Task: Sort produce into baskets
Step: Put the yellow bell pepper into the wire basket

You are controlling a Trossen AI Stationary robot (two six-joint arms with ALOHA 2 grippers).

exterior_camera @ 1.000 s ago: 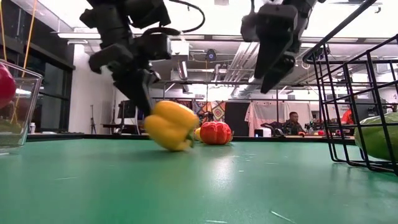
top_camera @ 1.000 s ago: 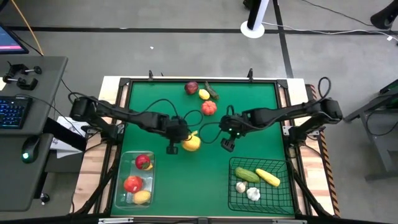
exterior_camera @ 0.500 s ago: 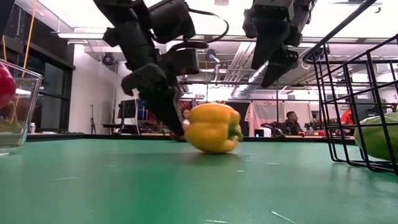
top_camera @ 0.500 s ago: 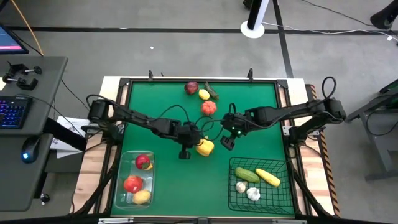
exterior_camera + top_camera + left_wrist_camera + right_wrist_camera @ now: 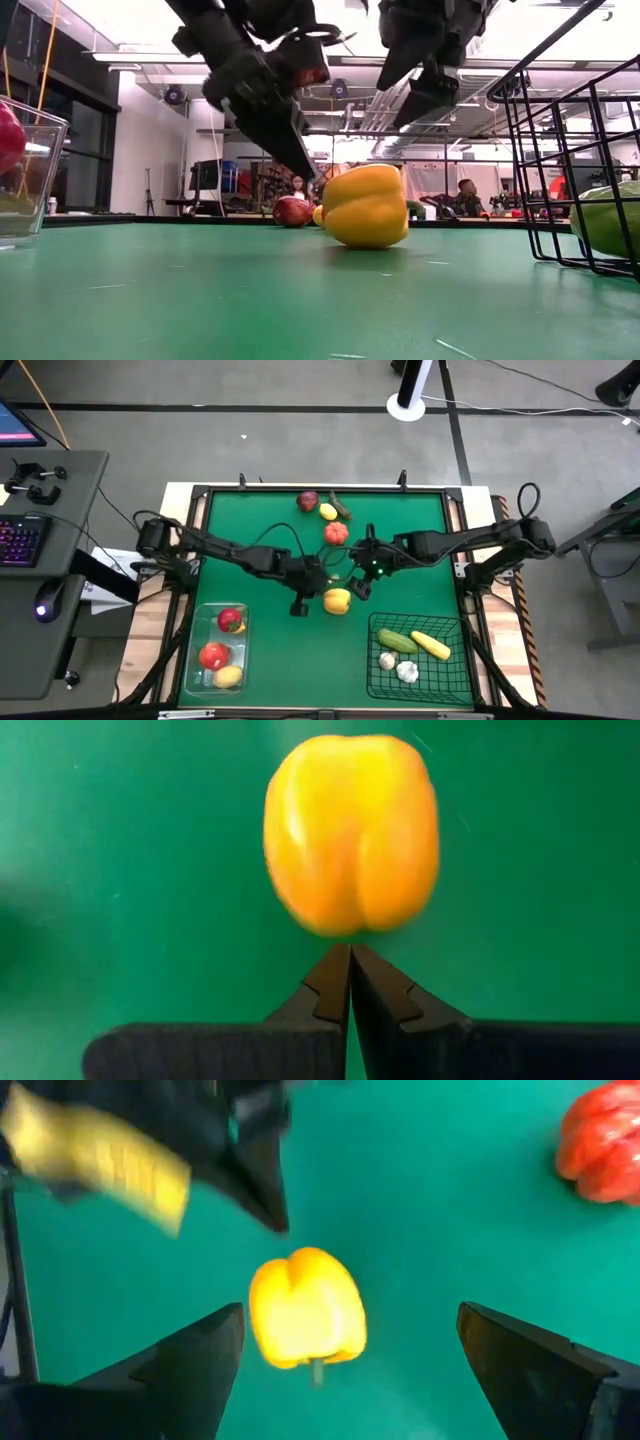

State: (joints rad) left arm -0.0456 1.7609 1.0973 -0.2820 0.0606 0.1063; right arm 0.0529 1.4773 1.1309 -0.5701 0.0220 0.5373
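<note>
- The yellow pepper (image 5: 337,600) lies free on the green mat (image 5: 260,520), a little right of table centre, between the clear bin (image 5: 198,650) and the wire basket (image 5: 455,628) and nearer the basket's upper-left corner. A second ago it sat farther left, so it has been pushed or rolled toward the basket side.
- The left gripper (image 5: 299,603) is just beside the pepper on its left, fingers (image 5: 330,985) clenched together with nothing between them; in its wrist view the closed tips point at the pepper's near face, and contact, if any, is hard to judge.
- The right gripper (image 5: 358,586) has drifted in from the right and now hangs just above and right of the pepper, jaws spread wide and empty, the pepper framed between them in its own wrist view.
- This reads as a handover by nudging: the left arm delivers the pepper into the right arm's reach, and the right one looks set to descend and grasp.
- The basket already holds a cucumber (image 5: 396,641), a yellow piece (image 5: 431,646) and two garlic bulbs (image 5: 397,666); the bin holds red apples (image 5: 221,637) and a yellowish fruit (image 5: 228,677).
- A tomato (image 5: 335,532) and three small items (image 5: 323,506) wait at the far edge.
</note>
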